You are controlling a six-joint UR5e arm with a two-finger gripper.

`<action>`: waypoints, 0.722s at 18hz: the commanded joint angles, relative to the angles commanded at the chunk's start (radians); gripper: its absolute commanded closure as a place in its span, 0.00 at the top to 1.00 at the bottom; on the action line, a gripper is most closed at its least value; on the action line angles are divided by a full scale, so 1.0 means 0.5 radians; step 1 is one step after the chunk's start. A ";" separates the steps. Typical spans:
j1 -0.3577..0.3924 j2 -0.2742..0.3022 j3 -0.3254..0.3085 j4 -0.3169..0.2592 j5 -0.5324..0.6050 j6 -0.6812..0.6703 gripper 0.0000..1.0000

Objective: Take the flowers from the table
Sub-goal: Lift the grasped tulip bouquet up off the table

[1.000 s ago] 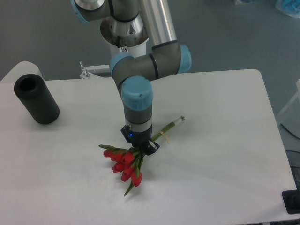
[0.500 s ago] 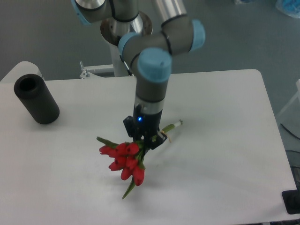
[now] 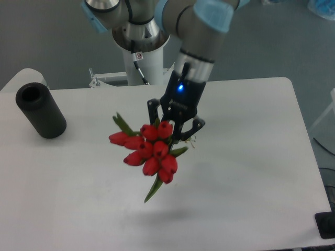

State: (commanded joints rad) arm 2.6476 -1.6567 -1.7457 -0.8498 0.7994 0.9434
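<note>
Gripper clamped on flowers, fingers either side of stems just behind buds. Bunch in air above surface, clear of it; faint shadow on white top below. Red buds fan toward camera and left; green leaf hangs down from bunch, another sticks up-left. Stem ends hidden behind gripper. Black cylinder stands upright at far left of surface, open end up, well apart from bunch. Arm base post behind surface edge. Nothing between bunch and cylinder.
</note>
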 joint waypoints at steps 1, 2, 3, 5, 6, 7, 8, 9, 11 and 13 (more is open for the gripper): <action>0.003 0.000 0.003 0.000 -0.028 0.000 0.33; 0.006 0.003 0.006 0.000 -0.046 0.000 0.33; 0.025 0.003 0.003 -0.003 -0.062 0.000 0.33; 0.043 0.009 0.000 -0.006 -0.077 0.006 0.33; 0.043 0.012 -0.006 -0.009 -0.077 0.003 0.33; 0.043 0.015 -0.009 -0.009 -0.077 0.003 0.33; 0.043 0.022 -0.021 -0.009 -0.077 0.003 0.33; 0.046 0.028 -0.021 -0.012 -0.077 0.003 0.33; 0.046 0.028 -0.021 -0.012 -0.077 0.003 0.33; 0.049 0.031 -0.021 -0.012 -0.077 0.003 0.33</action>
State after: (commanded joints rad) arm 2.6722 -1.6414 -1.7564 -0.8560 0.7609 0.9449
